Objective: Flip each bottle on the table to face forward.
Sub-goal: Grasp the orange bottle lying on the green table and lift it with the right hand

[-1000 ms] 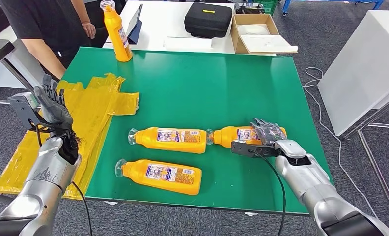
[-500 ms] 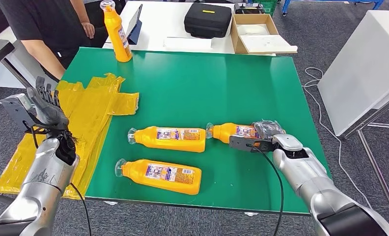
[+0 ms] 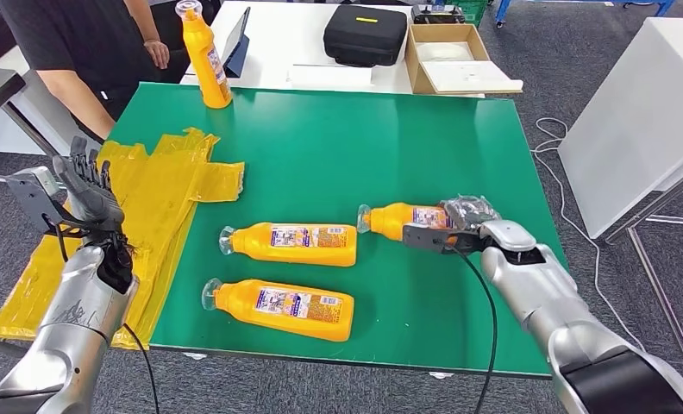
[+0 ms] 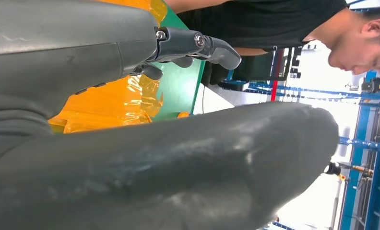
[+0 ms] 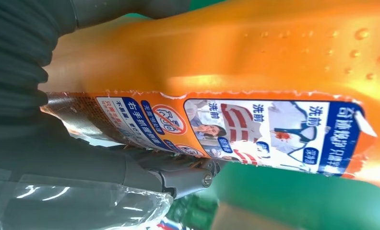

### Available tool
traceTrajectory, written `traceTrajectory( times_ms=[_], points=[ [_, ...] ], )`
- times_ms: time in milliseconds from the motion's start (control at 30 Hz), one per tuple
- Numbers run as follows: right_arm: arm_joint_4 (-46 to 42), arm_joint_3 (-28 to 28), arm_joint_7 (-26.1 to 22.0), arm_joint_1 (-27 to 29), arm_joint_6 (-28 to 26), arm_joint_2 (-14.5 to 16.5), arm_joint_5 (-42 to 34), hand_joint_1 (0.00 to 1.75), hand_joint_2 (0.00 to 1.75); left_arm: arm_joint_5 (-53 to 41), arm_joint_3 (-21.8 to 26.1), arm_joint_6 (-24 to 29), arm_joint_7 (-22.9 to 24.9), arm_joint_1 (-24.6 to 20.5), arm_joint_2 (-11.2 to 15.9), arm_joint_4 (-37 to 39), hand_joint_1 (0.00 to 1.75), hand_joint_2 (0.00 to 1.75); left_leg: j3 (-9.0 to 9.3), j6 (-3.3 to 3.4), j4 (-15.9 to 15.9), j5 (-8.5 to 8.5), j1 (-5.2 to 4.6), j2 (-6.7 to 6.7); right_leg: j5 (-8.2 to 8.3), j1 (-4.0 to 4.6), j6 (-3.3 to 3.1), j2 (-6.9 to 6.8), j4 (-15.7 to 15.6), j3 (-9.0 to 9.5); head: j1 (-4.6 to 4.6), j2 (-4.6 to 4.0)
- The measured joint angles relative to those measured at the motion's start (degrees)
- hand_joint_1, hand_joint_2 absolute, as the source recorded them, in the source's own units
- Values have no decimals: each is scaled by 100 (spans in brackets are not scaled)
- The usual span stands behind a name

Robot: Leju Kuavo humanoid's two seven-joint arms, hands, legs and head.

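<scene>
The right hand grasped the orange bottle nearest the green table's right edge, by its base end, while the left hand hung released beyond the left edge above the yellow plastic sheet. The slick bottle might have slipped or swung mid-turn, its cap knocking the middle bottle lying just beside it. A front-edge bottle lay apart; another bottle stood at the far-left corner beside a person.
</scene>
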Motion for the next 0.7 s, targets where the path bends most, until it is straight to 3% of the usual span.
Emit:
traceTrajectory(
  times_ms=[233,400,533,633,700],
  points=[
    [-1756,-377,-75,-876,1350,-931,-327,175,175,-137,155,-85,33,12,97,15,0,0,-17,2,-1,2,-15,-10,0,-1,1,-4,1,-6,1,0],
    [-2409,-470,177,-1691,1442,-1083,-260,175,175,-158,271,-89,-55,44,123,38,0,0,-16,4,0,1,-16,7,2,-2,3,6,0,-11,1,0],
    [-2709,-491,480,-2122,1222,-1009,-151,175,175,-151,375,-179,-133,273,122,-70,0,175,-16,4,0,2,-11,6,1,-1,3,4,0,-16,1,0],
    [-2877,-582,552,-2086,723,-833,-282,175,175,-120,398,-441,-131,555,83,-304,0,175,-16,3,-2,1,-8,7,1,1,2,5,-1,-17,2,0],
    [-2917,-698,512,-1829,117,-571,-466,175,175,-51,386,-743,-109,718,16,-470,0,175,-14,3,-4,1,-8,12,0,2,1,10,-1,-17,2,0]
  ],
)
